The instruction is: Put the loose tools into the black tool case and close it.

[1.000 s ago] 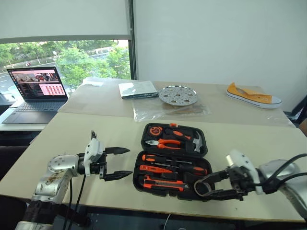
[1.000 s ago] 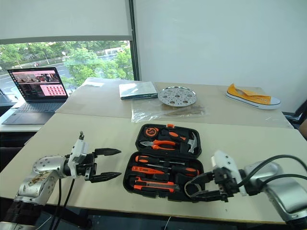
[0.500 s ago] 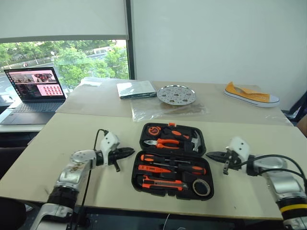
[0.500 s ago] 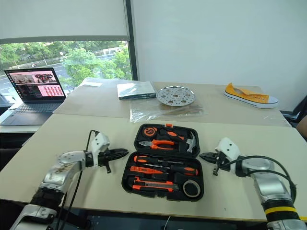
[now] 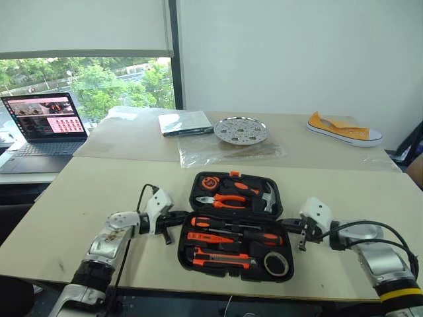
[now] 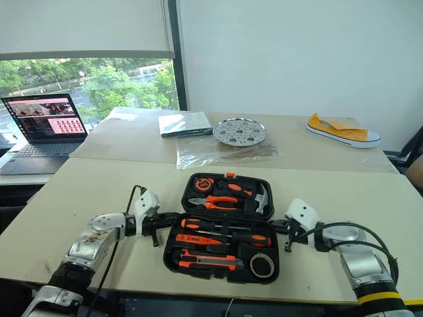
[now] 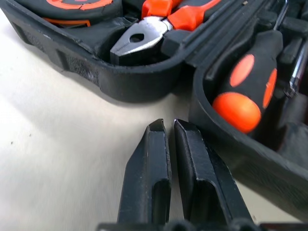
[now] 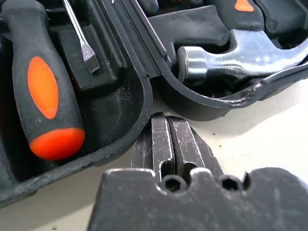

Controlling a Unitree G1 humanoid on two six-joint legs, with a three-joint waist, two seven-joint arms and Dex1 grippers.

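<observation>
Black tool case (image 5: 235, 228) lies open on the table (image 5: 79, 198), tools inside. The left gripper (image 5: 184, 216) and right gripper (image 5: 285, 226), both clenched on nothing, flank its hinge.

My left gripper (image 7: 166, 129) hovers over the pale table (image 7: 53, 144), two black fingers nearly together, just a thin gap between them. Tips aimed at the notch where the black tool case (image 7: 144, 84) hinges. In one half, silver plier jaws (image 7: 137, 41) with orange handles; in the other, a black-and-orange screwdriver handle (image 7: 248, 82) seated in its recess.
</observation>
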